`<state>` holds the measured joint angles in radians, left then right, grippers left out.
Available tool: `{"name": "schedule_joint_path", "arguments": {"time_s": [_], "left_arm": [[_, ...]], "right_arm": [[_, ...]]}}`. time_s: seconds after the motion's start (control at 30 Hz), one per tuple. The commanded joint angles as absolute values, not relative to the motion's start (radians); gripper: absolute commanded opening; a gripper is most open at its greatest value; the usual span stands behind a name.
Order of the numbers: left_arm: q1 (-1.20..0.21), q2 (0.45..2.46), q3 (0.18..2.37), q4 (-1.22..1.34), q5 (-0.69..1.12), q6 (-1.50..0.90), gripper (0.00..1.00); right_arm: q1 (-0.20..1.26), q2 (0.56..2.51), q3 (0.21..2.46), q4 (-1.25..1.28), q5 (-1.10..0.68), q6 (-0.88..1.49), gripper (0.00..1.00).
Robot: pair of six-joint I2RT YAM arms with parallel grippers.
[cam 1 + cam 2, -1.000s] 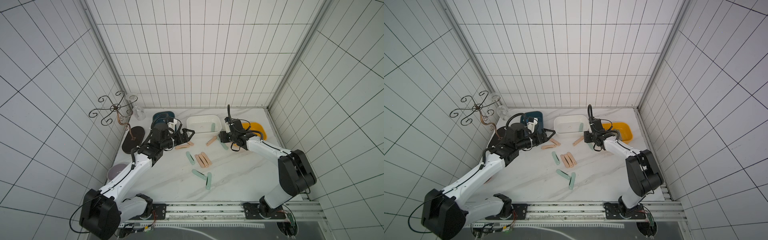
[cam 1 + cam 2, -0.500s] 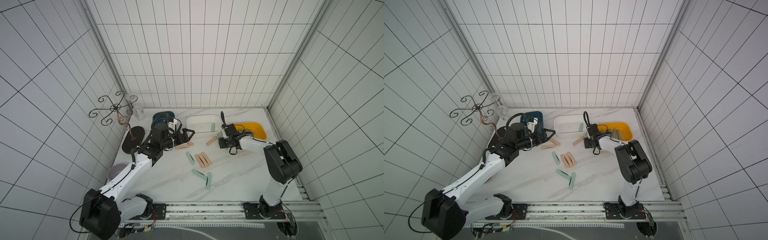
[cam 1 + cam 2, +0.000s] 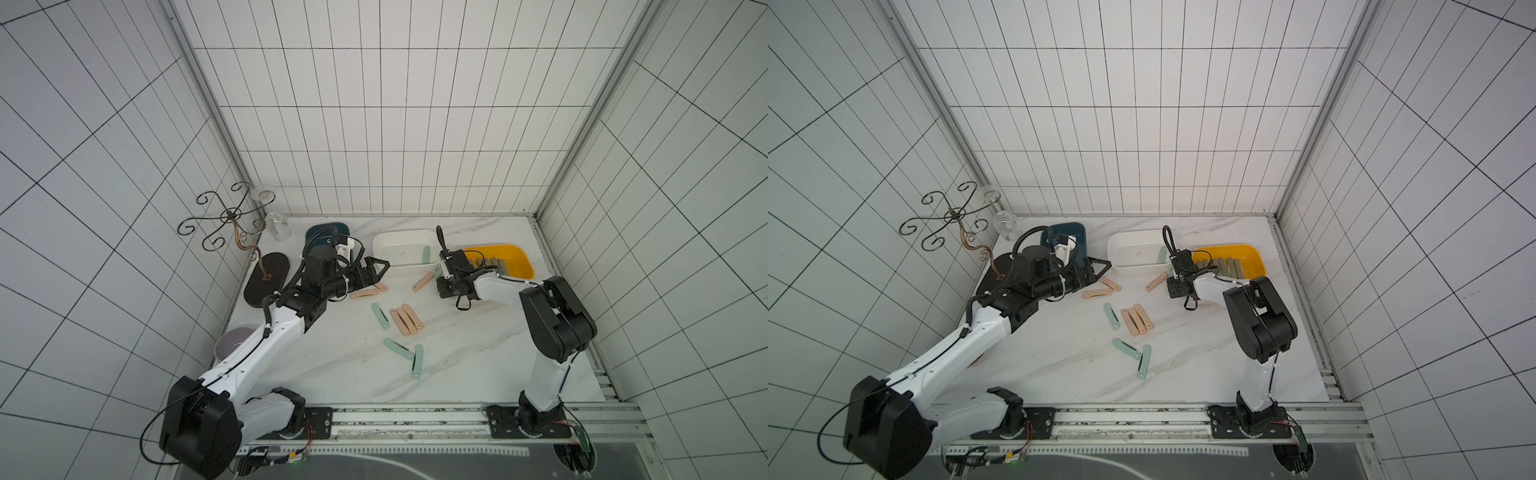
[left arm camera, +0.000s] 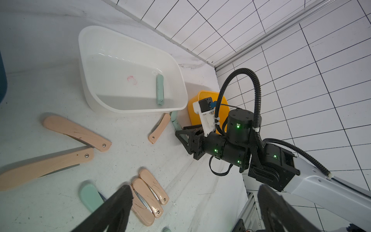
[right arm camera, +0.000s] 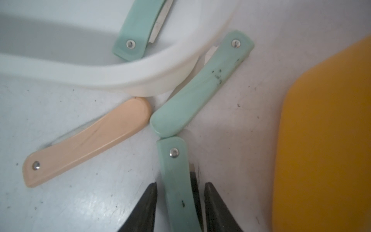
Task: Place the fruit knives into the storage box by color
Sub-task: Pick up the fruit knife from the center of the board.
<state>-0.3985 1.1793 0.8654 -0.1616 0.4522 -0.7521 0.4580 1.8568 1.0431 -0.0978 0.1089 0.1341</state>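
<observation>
My right gripper [image 5: 180, 183] is low on the table by the white box's [image 3: 405, 239] near corner. Its jaws straddle a mint-green fruit knife [image 5: 172, 160], narrowed with thin gaps on both sides. A second mint knife [image 5: 202, 86] leans on the box wall, and a peach one [image 5: 88, 142] lies beside it. Inside the white box lies one mint knife [image 3: 425, 254]. Olive-grey knives [image 3: 492, 262] fill the yellow box [image 3: 515, 253]. My left gripper [image 4: 192, 187] hovers open and empty near two peach knives [image 3: 365, 293]. Three peach knives [image 3: 405, 318] and mint ones [image 3: 398, 348] lie mid-table.
A dark blue box [image 3: 332, 228] stands behind my left wrist. At the back left are a scrolled metal stand on a dark oval base [image 3: 266, 278] and an upturned glass [image 3: 278, 226]. A grey bowl [image 3: 232, 343] sits at the left edge. Tiled walls close three sides.
My right arm has folded in, and its gripper has come to the mint knife at the white box's corner, its jaws narrowing round it. The left arm has not moved.
</observation>
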Motion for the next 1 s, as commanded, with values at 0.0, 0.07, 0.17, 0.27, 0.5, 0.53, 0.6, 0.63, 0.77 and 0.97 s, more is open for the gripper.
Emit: {"name": "schedule_joint_path", "arguments": {"time_s": [0.0,0.07,0.17,0.27,0.5,0.53,0.6,0.63,0.77,0.97], "left_arm": [[-0.405,1.187,0.879,-0.148,0.449,-0.758,0.97],[-0.408,1.187,0.88,-0.147,0.448,-0.759,0.97],[-0.408,1.185,0.879,-0.148,0.445,-0.759,0.97],[-0.41,1.184,0.879,-0.147,0.445,-0.761,0.97],[-0.411,1.191,0.886,-0.14,0.442,-0.764,0.97],[-0.411,1.193,0.889,-0.138,0.441,-0.765,0.97],[-0.411,1.201,0.896,-0.136,0.438,-0.765,0.97],[-0.411,1.204,0.9,-0.135,0.436,-0.765,0.97],[-0.411,1.23,0.919,-0.126,0.433,-0.765,0.97],[-0.411,1.274,0.94,-0.106,0.431,-0.764,0.97]], "right_arm": [[0.476,1.876,1.086,-0.157,0.1,0.136,0.32],[0.48,1.862,1.075,-0.157,0.092,0.143,0.3],[0.481,1.833,1.057,-0.155,0.076,0.155,0.28],[0.482,1.794,1.032,-0.152,0.062,0.169,0.28],[0.482,1.673,0.968,-0.153,0.037,0.197,0.27],[0.482,1.657,0.959,-0.155,0.036,0.201,0.27],[0.48,1.615,0.948,-0.163,0.029,0.207,0.27],[0.481,1.597,0.946,-0.167,0.028,0.209,0.27],[0.481,1.521,0.959,-0.185,0.013,0.217,0.27],[0.48,1.521,1.078,-0.198,-0.026,0.23,0.27]]}}
